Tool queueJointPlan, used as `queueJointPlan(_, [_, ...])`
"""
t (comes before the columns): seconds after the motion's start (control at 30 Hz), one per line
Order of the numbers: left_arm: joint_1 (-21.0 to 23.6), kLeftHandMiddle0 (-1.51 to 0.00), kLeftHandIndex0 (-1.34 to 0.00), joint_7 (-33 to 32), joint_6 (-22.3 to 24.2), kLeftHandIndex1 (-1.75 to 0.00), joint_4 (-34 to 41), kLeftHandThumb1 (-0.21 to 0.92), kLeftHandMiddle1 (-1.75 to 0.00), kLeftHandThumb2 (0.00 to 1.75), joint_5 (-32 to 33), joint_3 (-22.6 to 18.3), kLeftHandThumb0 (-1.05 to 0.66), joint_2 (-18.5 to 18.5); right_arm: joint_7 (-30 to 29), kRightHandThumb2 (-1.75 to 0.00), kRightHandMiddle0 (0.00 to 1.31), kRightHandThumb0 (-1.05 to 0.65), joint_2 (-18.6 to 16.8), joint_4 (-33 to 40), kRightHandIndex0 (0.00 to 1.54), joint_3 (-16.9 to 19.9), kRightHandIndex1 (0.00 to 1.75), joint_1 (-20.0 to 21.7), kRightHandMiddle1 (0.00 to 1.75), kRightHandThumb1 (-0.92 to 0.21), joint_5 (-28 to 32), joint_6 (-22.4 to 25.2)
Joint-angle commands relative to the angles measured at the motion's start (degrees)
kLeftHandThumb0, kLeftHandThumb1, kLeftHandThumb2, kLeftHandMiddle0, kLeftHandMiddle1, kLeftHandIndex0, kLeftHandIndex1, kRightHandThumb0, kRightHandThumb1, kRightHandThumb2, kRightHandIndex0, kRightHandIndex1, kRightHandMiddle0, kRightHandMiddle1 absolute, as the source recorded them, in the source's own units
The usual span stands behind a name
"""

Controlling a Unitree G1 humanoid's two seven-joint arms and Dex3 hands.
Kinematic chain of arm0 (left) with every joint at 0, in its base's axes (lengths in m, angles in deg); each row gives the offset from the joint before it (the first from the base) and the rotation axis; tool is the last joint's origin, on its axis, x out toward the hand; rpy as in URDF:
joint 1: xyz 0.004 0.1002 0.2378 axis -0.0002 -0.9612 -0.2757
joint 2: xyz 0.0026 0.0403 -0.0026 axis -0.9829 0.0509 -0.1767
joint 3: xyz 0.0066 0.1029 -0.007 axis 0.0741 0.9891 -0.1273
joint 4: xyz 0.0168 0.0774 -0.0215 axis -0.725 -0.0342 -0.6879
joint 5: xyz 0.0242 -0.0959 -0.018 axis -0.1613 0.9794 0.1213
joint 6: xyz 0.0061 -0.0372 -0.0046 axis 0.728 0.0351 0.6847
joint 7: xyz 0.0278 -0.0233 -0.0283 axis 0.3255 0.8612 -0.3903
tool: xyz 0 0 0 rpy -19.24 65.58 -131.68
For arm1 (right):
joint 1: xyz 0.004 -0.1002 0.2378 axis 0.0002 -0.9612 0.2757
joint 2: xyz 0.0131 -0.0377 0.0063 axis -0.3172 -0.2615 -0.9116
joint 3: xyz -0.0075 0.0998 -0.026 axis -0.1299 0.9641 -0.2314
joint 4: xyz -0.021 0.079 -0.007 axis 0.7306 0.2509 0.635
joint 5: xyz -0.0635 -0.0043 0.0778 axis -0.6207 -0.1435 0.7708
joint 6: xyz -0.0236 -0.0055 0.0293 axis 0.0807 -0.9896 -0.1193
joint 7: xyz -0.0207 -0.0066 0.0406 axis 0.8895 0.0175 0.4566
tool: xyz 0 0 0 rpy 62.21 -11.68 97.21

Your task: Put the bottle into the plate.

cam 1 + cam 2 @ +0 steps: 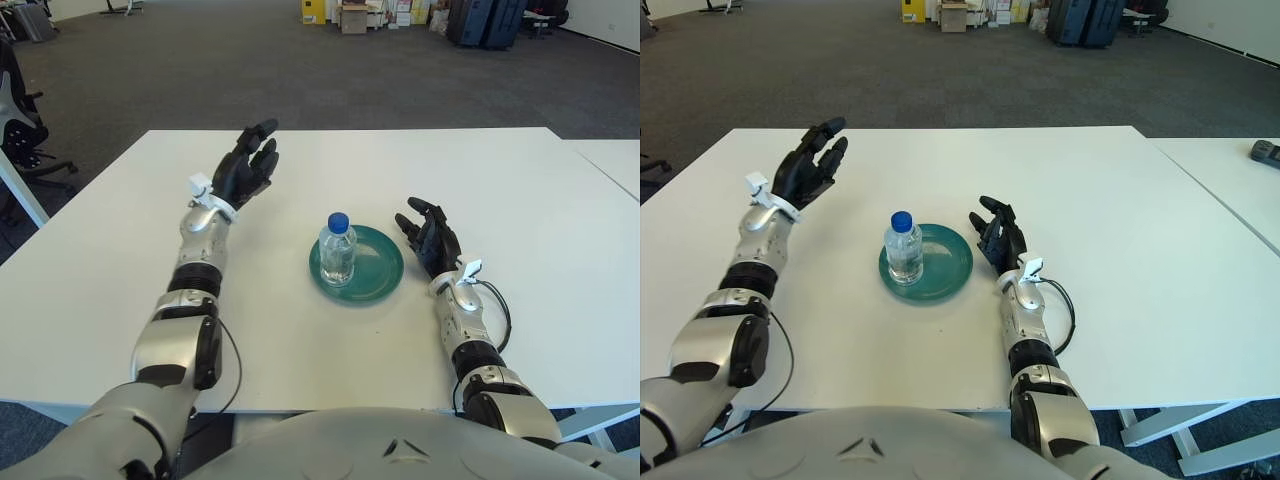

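Bottle (pixel 337 250) and hands are seen apart: the fingers (pixel 262 143) of the left hand (pixel 245 167) are stretched out and loosely spread, nothing being held between them, and the hand is raised above the table (pixel 540 190) to the left of the bottle and farther back, well clear of it. The fingers (pixel 415 212) of the right hand (pixel 430 240) are likewise parted and slightly curled, with nothing grasped; this hand is shown just beside the right rim of the plate (pixel 380 272), palm turned towards it, though contact with the rim cannot be made out. The bottle, clear with a blue cap, is stood upright inside the green plate, towards its left part. The plate is laid flat near the middle of the white table. Between the left hand and the bottle only bare table surface is seen, and nothing is placed between the right hand and the plate. A second white table (pixel 1230 170) is set just beside the first on the right, with a small dark object (pixel 1266 152) lying at its far edge. Beyond the table, grey carpet (pixel 200 70) is spread out, boxes and dark cases (pixel 480 20) are stacked along the back, and an office chair (pixel 20 120) is partly seen at the far left.
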Motion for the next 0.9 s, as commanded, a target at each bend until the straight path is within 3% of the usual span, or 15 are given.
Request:
queueJointPlan(0.0, [0.4,-0.47,-0.01,-0.4,0.4,-0.81,-3.8,0.92,-0.06,0.8,2.2,-2.2,-0.55,2.0,-0.3,-1.01,0.02,-0.87,0.4,-3.2,0.54,0.5,0.02,-3.2,0.89,-0.92,0.3,1.9])
queueJointPlan(0.13, [0.8,-0.51,-0.03,-1.7,3.1,-0.84,-8.7,0.92,-0.07,0.86,5.5,-6.2,-0.6,3.9,-1.1,-1.02,0.02,-0.87,0.2,-2.9,0.54,0.8,0.01,-3.3,0.89,-0.92,0.4,2.1])
queueJointPlan(0.3, [-0.1,-0.5,-0.01,-2.5,2.2,-0.84,-11.4,0.92,-0.05,0.92,4.9,-7.3,-0.68,4.7,-2.0,-1.02,0.02,-0.86,-0.1,-2.6,0.52,1.2,0.01,-3.3,0.88,-0.92,0.7,2.3])
queueJointPlan(0.7, [-2.7,-0.28,0.0,-7.8,-2.9,-0.52,-12.0,0.92,0.0,0.97,-2.2,-3.8,-0.82,4.7,-4.5,-1.02,0.0,-0.85,-0.4,-1.6,0.46,1.7,0.0,-3.2,0.86,-0.92,0.7,2.5])
queueJointPlan(0.87, [-3.6,-0.24,0.0,-8.2,-3.9,-0.46,-12.0,0.92,0.0,0.98,-4.5,-2.4,-0.84,4.1,-5.5,-1.02,0.0,-0.85,-0.3,-1.7,0.44,1.8,0.0,-3.1,0.84,-0.92,0.7,2.6])
